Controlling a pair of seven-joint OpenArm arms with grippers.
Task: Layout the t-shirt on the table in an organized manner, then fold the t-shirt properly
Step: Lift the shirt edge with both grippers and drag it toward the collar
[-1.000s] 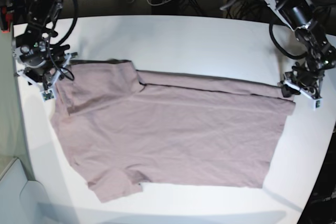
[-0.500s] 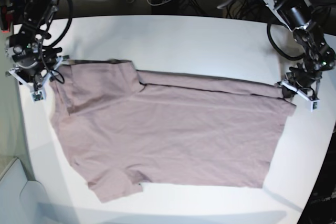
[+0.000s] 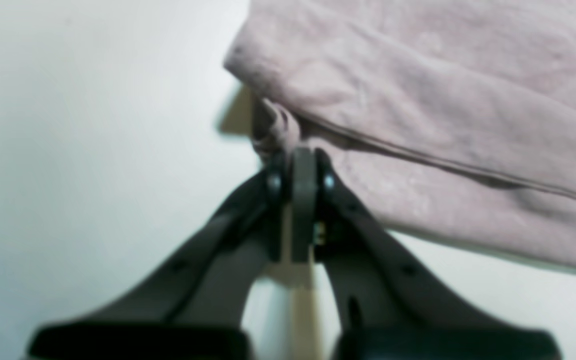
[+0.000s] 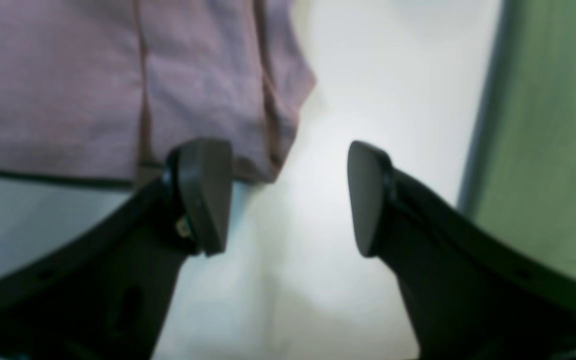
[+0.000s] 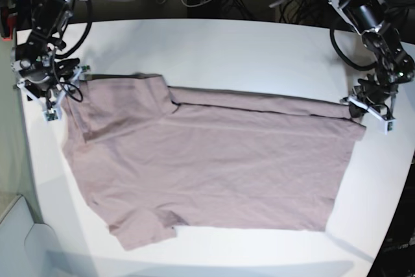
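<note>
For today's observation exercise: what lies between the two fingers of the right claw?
In the right wrist view, only bare white table shows between the open right claw's fingers; the t-shirt corner sits beside one finger.

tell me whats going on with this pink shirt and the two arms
A two-armed robot is working on a mauve-pink t-shirt that lies spread on a white table, with one long edge already folded over. The left gripper is shut on a bit of cloth at the shirt's corner. The right gripper is open at the opposite end, one finger by the sleeve edge, holding nothing.
</note>
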